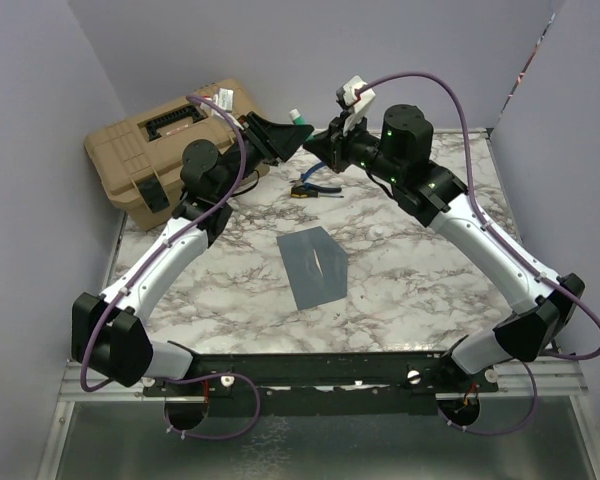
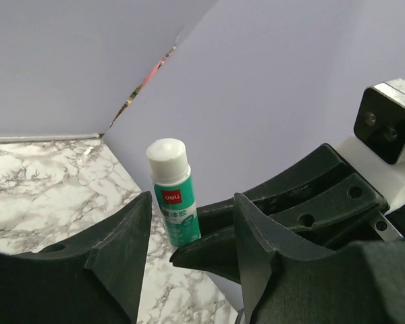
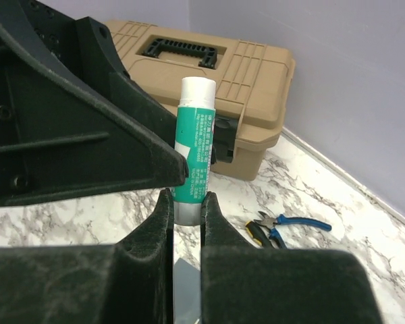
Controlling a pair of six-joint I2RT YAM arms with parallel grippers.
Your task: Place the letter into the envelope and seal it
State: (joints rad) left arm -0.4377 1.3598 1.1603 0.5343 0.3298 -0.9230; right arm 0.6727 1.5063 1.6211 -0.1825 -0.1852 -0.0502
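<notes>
**Top external view: glue stick held aloft between both claws, envelope lying unattended**

At the far left of the counter [image 1: 420, 270] a tan toolbox [image 1: 165, 150] is noted. The left claw [image 2: 192, 202] is raised beside it with its fingers spread. In the left wrist view the glue stick [image 3: 196, 135] is seen standing in the gap between them, gripped by neither. The stick is held upright, with its base pinched between the fingers of the right claw [image 3: 187, 202]. Blue-handled pliers [image 1: 310, 188] lie on the marble below the claws.

The envelope [image 1: 315, 265] lies flat at mid-counter, well apart from both claws. How its flap stands cannot be made out. The letter is seen in no view, and whether it is already inside cannot be told.

The step in hand is judged to be passing the glue stick from the right claw to the left, ahead of sealing. It is recommended that:
- the left fingers be closed squarely on the green barrel, above the right claw's hold;
- the right claw be opened only once the left has hold;
- a firm pinch be held low on the barrel until then, so the stick is not tilted or pulled free.
</notes>
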